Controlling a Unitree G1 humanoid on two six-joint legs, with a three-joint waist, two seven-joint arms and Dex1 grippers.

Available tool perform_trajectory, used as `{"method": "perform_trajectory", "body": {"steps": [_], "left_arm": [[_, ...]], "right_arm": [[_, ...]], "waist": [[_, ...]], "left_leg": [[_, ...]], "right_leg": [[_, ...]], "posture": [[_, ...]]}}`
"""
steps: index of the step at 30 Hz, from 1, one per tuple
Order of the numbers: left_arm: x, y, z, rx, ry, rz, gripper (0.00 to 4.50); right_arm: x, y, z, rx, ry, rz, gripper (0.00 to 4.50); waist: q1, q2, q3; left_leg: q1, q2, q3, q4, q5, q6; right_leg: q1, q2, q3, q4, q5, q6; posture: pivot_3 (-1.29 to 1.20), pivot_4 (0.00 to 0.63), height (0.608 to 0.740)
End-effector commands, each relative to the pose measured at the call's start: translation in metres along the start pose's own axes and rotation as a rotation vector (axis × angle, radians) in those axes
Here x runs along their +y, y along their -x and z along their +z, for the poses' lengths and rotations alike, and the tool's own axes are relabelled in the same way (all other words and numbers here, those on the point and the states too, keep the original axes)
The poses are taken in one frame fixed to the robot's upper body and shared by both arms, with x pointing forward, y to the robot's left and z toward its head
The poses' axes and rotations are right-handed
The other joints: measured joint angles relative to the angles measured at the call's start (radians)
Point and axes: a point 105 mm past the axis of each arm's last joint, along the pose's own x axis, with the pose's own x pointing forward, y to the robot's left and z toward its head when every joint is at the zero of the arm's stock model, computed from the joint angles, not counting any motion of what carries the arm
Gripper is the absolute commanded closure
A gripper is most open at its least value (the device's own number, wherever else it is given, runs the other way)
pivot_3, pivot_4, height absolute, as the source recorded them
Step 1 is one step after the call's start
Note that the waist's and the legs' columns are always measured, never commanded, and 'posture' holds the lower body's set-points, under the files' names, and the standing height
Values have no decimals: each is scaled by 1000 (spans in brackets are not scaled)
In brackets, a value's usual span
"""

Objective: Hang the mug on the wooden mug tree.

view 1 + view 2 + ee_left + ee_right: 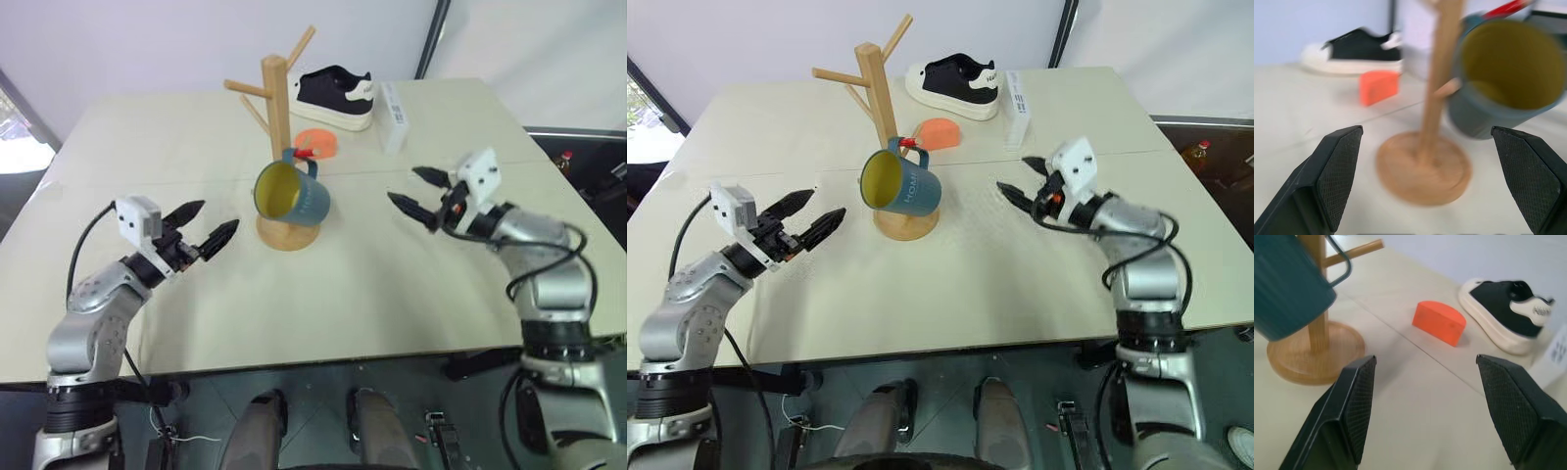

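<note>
A: What are the end effectors doing?

B: The left end effector [206, 227] has its two black fingers spread wide with nothing between them. It sits above the tabletop [392, 284], apart from the wooden mug tree [282, 147], and touches nothing. The right end effector [416, 192] is only part open and empty, on the other side of the tree and well clear of it.

A: And the mug?

B: The mug [291, 192] hangs by its loop handle on a low peg of the tree. It is tilted, with the yellow inside facing toward the robot's left arm, and it sits just above the round wooden base.

A: Anything else on the tabletop?

B: Behind the tree there is an orange wedge-shaped block [317, 143], a black-and-white sneaker [336, 96] and a white box [393, 116] with print on it.

A: What is hard to make out?

B: The pale lettering on the mug's side is too small to read. A small red thing [303, 152] by the mug's handle I cannot identify. In the left wrist view the tree's post and the mug are blurred and the top of the tree is cut off; in the right wrist view only part of the mug's side and handle are in frame.
</note>
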Motion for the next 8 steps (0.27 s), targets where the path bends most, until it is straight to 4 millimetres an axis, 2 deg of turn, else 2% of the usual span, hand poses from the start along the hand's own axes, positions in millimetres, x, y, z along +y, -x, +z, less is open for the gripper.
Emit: {"method": "perform_trajectory", "body": {"steps": [1, 3, 8], "left_arm": [[29, 12, -14, -3, -13, 182, 0], [34, 16, -25, 26, -22, 227, 0], [39, 26, -38, 44, -8, 272, 0]], "right_arm": [[-10, 10, -19, -58, -101, -127, 1121], [-7, 13, -33, -51, -134, -144, 1121], [-2, 15, -45, -49, -175, -144, 1121]], "waist": [[2, -1, 0], [2, -1, 0], [4, -1, 0]], "left_leg": [[1, 0, 0, 0, 0, 0], [3, 0, 0, 0, 0, 0], [4, 0, 0, 0, 0, 0]], "right_leg": [[1, 0, 0, 0, 0, 0], [4, 0, 0, -1, 0, -1], [4, 0, 1, -2, 0, -1]], "posture": [[0, 150, 740], [0, 150, 740], [0, 150, 740]]}}
